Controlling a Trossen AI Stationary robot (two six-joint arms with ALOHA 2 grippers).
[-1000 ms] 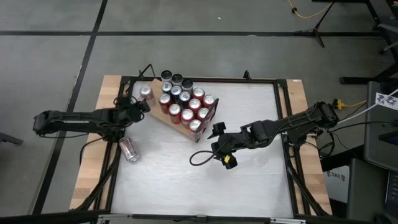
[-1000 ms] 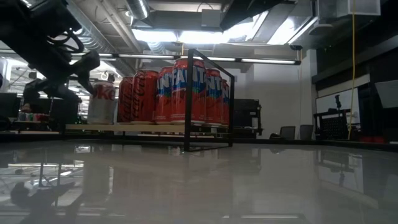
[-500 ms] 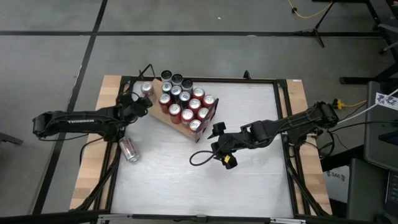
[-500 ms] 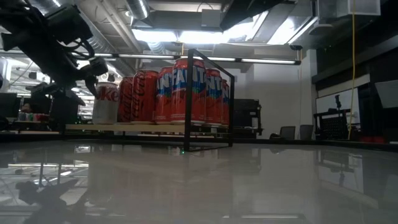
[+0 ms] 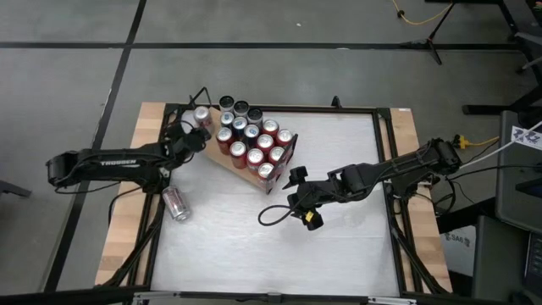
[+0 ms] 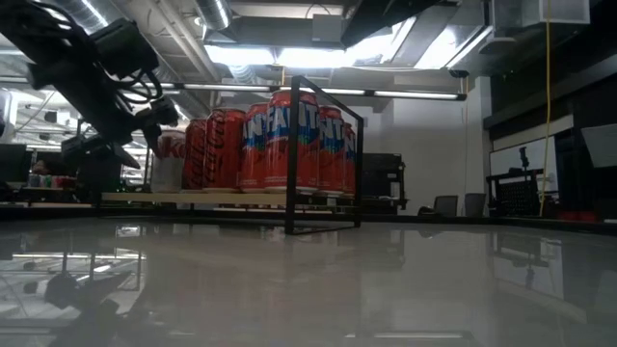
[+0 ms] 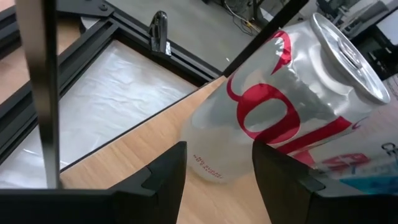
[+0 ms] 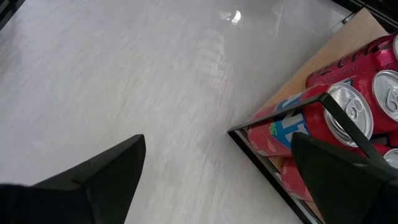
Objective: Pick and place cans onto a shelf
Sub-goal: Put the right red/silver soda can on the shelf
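My left gripper (image 5: 191, 135) is shut on a silver can with red lettering (image 5: 201, 116), at the far left end of the shelf (image 5: 217, 158), a wooden board with a black frame (image 5: 284, 163) at its near right end. Several red and silver cans (image 5: 252, 140) stand upright on the board. In the low view the held can (image 6: 170, 159) stands next to the row of red cans (image 6: 275, 145). One more silver can (image 5: 175, 203) lies on its side on the table. My right gripper (image 5: 294, 193) hangs open above the table, near the shelf's framed end. My left gripper pinches the silver can's lower side wall (image 7: 214, 155) between its two fingers (image 7: 163, 180). The fingers come from the table's left, slanting down, and lie across the can. The can stands upright over the board's end; I cannot tell whether its bottom rests on the board.
A black metal frame (image 5: 385, 169) runs round the white tabletop, with wooden strips (image 5: 127, 212) outside it. A dark cable loop (image 5: 273, 213) and a small yellow part (image 5: 312, 220) hang under the right arm. Bare tabletop (image 5: 271, 254) lies toward the near edge.
My left gripper has carried the silver can toward the table's far edge and a little to the right, up to the row of cans on the shelf. The can has stayed upright in the hold. My right arm has kept still.
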